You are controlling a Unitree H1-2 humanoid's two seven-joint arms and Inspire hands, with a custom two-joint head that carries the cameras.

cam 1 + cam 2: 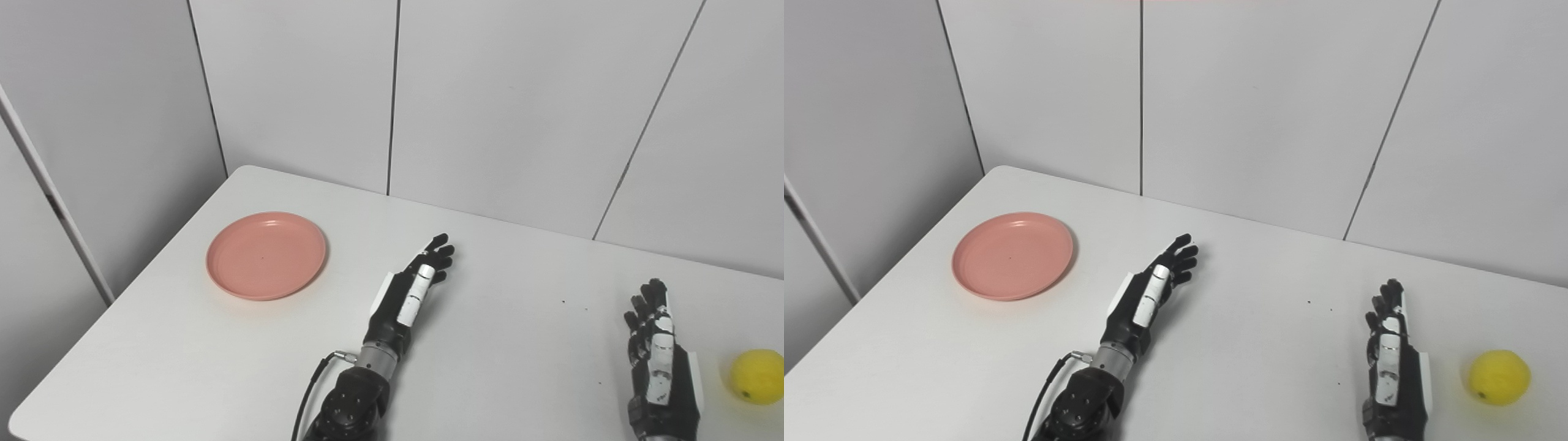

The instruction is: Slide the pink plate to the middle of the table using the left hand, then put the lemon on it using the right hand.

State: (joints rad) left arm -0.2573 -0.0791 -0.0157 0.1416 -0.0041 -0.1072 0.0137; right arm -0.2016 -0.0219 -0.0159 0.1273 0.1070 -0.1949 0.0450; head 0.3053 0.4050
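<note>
A round pink plate (266,255) lies empty on the left part of the white table (502,343). My left hand (411,288) hovers over the table's middle, to the right of the plate and apart from it, fingers stretched out and open, holding nothing. A yellow lemon (1499,377) rests near the table's right front. My right hand (1390,355) stands just left of the lemon without touching it, fingers straight and open, empty.
Grey wall panels (490,104) rise right behind the table's far edge and along its left side. A black cable (309,392) loops off my left wrist. A few tiny dark specks (563,302) dot the tabletop between the hands.
</note>
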